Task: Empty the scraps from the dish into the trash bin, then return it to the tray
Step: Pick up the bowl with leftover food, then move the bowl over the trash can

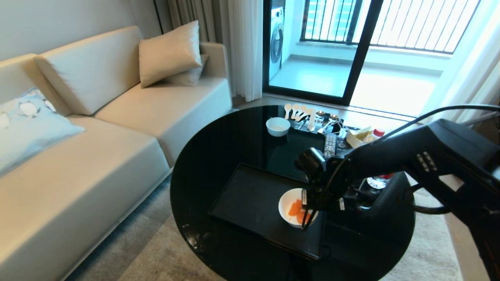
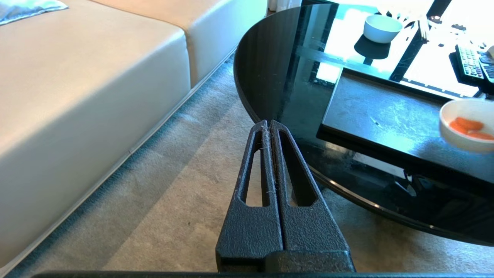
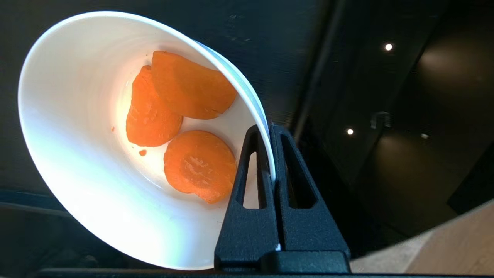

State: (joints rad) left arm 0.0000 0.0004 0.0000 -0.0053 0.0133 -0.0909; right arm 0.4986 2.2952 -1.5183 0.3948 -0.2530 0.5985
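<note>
My right gripper (image 3: 270, 154) was clamped on the rim of the white bowl (image 1: 291, 207), one finger inside the wall and the other outside, with the thin edge pinched between them. In the head view my right arm (image 1: 410, 164) reached in from the right and down over the black tray (image 1: 250, 203), and the bowl sat over the tray's right end, near the edge closest to me. I could not tell whether its base was touching the tray or just above it; in my right wrist view the bowl looked tipped. Three orange carrot slices (image 3: 181, 123) lay in the bottom of the bowl, two overlapping and the third just beside them, with a few tiny orange crumbs on the white wall.

My left gripper (image 2: 269, 131) hung off the table, its fingers pressed together on nothing, over the beige carpet (image 2: 162, 200) between the cream sofa (image 2: 96, 77) and the round glossy black table (image 1: 203, 164).

Toward the far side of the table stood a second, smaller white bowl (image 1: 278, 126), well apart from the tray. Behind it lay a row of pale spoons (image 1: 297, 111), and to its right a remote control (image 1: 330, 145) and a bottle with a red cap (image 1: 378, 132). I saw no trash bin in any of my views.
</note>
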